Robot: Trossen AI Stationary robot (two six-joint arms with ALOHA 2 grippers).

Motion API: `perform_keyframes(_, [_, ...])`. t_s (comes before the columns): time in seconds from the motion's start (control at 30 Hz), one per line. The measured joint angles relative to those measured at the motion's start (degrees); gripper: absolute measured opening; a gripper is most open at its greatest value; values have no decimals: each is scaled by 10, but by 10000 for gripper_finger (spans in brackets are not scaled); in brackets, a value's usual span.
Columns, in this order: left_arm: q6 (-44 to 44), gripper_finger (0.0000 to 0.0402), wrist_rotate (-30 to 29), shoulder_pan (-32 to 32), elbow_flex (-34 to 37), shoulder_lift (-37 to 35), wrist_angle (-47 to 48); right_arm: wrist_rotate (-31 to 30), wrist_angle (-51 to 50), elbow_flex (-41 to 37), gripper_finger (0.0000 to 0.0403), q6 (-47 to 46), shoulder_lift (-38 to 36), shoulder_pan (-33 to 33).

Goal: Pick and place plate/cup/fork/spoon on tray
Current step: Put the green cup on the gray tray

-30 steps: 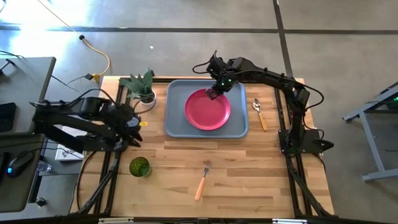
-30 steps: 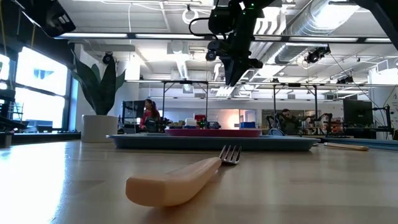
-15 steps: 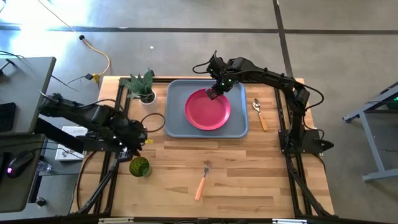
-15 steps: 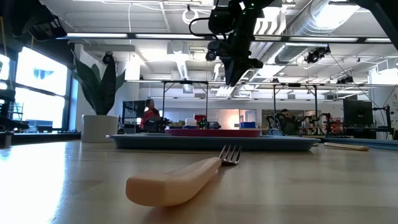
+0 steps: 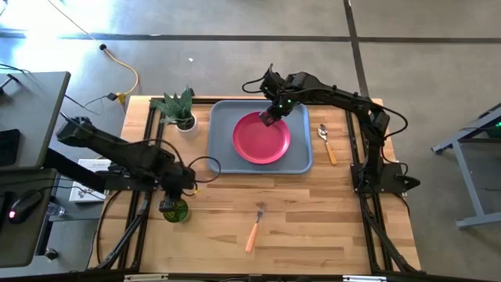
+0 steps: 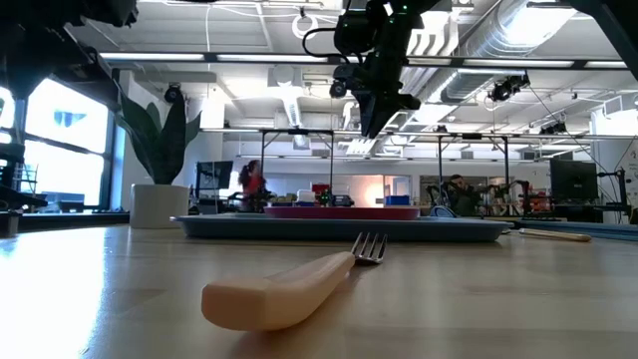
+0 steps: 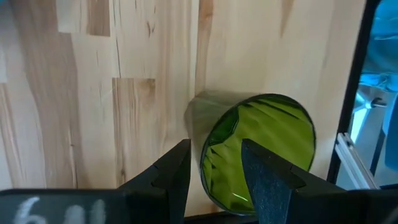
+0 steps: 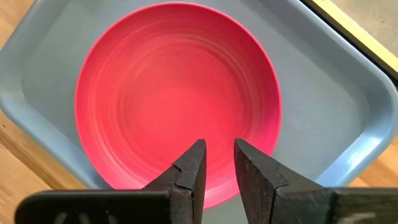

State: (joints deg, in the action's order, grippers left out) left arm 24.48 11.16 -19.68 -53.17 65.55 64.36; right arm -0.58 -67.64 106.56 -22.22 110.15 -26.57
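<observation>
The left gripper (image 5: 174,196) is hanging over the cup (image 5: 174,210), fingers parted, nothing between them. The right gripper (image 5: 268,117) is hovering above the plate (image 5: 261,139), fingers slightly apart.

The plate (image 5: 261,139) lay in the tray (image 5: 221,153), which sat at the table's (image 5: 313,227) far middle. The spoon (image 5: 326,143) lay on the table just right of the tray, and the potted plant (image 5: 178,109) stood just left of it. The fork (image 5: 254,225) lay nearer the front edge, before the tray. The cup (image 5: 175,210) stood at the front left, well apart from the fork, with the left gripper (image 5: 182,185) just above it. The right gripper (image 5: 268,117) hung over the plate's far rim.
</observation>
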Motion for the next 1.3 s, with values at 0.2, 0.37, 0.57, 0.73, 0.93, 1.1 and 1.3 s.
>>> perform_keyframes(0.2, [5,133,0,0,0,29,0,0,0,0,73,6,0,0])
perform_keyframes(0.37, [5,133,1,0,0,47,1,0,0,0,73,9,0,0])
perform_keyframes(0.57, [-6,133,1,0,0,77,1,0,0,0,73,9,0,0])
perform_keyframes(0.73, [-2,133,-13,0,0,106,1,0,0,0,73,9,0,0])
perform_keyframes(0.93, [5,109,-27,0,0,122,1,0,0,0,73,9,0,0])
perform_keyframes(1.1, [4,56,-29,0,0,123,1,0,0,0,73,9,0,0])
perform_keyframes(1.3, [4,7,-32,0,0,123,0,0,0,0,73,9,0,0])
